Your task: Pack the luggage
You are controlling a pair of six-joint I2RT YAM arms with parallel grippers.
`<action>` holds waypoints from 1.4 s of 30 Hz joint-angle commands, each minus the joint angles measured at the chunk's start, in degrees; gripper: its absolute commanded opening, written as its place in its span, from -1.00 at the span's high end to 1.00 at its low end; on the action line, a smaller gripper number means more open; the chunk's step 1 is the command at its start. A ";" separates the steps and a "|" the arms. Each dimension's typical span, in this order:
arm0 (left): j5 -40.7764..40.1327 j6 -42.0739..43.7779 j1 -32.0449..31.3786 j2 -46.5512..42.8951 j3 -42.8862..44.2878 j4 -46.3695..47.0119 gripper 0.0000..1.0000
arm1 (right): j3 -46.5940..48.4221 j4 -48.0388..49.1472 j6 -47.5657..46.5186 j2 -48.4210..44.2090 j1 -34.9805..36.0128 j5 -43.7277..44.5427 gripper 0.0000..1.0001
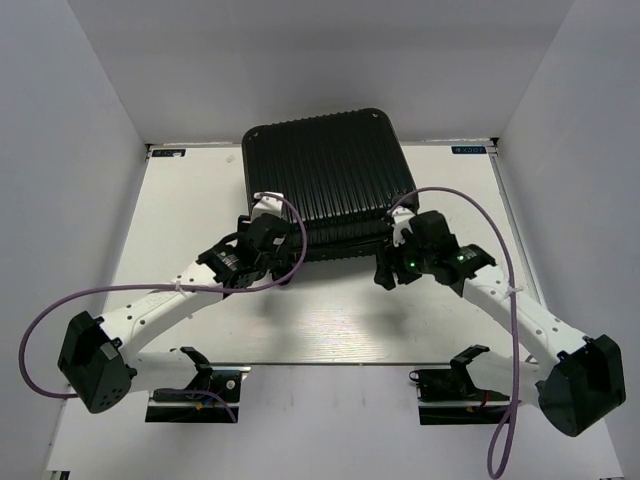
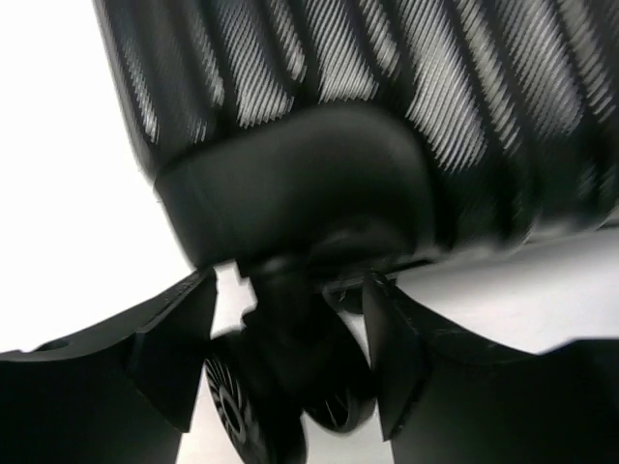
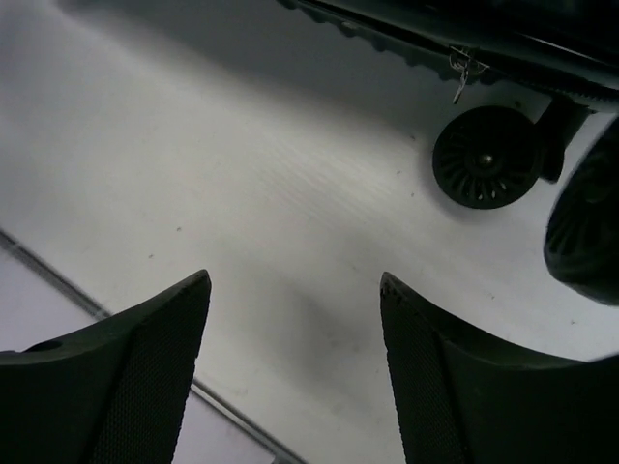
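Note:
The luggage (image 1: 325,175), a black ribbed hard-shell suitcase, lies closed and flat at the back middle of the white table (image 1: 330,320). My left gripper (image 1: 287,260) is at its near left corner. In the left wrist view the ribbed shell (image 2: 387,87) fills the top, and the left gripper (image 2: 290,278) has its fingers open around the double caster wheel (image 2: 232,406). My right gripper (image 1: 385,272) is by the near right corner. In the right wrist view it (image 3: 295,280) is open and empty over bare table, with a wheel (image 3: 484,157) and the zip pull (image 3: 459,75) beyond it.
White walls close in the table on the left, right and back. A thin metal strip (image 3: 58,280) marks the table's near edge. Purple cables (image 1: 60,310) loop from both arms. Black clamps (image 1: 200,375) hold the arm bases at the front.

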 commanded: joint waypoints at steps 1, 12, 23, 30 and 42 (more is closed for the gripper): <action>3.30 -1.61 0.04 0.03 -1.86 2.57 0.07 | -3.70 12.30 1.41 -0.38 3.22 9.74 -0.42; 2.08 -3.46 0.04 -3.84 -5.55 3.01 0.73 | -16.01 39.64 5.99 1.02 7.44 29.88 -0.15; 7.70 -3.11 0.04 -1.21 -4.15 4.94 0.62 | -16.90 55.74 4.58 6.02 9.02 31.02 -0.08; 7.53 -2.76 0.04 -1.20 -3.71 5.03 0.65 | -14.52 52.93 4.93 8.76 10.08 40.06 -0.05; 7.09 -2.49 -0.05 0.37 -1.95 3.28 0.73 | -14.79 58.63 1.95 12.89 9.90 44.21 0.27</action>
